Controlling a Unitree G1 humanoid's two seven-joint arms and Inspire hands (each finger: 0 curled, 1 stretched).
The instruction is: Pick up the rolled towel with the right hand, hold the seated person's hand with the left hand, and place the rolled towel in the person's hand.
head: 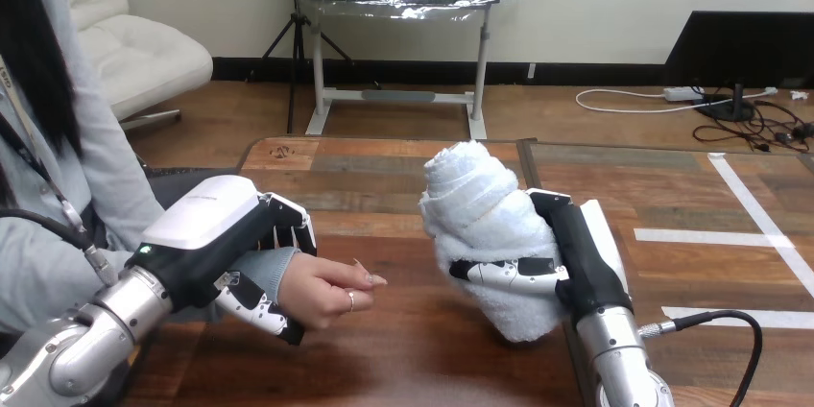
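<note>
Right hand (pixel 566 268) is gripping the rolled towel (pixel 475 215): thumb is pressing across the front, fingers are wrapping behind, clamped on it. Towel is sitting just right of the person's hand (pixel 326 287), apart from it. Its long axis is running near upright, with the top end leaning slightly back toward the person's hand. Can't tell if the lower end is touching the table (pixel 403 359). Left hand (pixel 216 229) is clamping the wrist behind the person's hand, fingers curling over the top, thumb underneath. The person's fingers are curling loosely, pointing at the towel.
</note>
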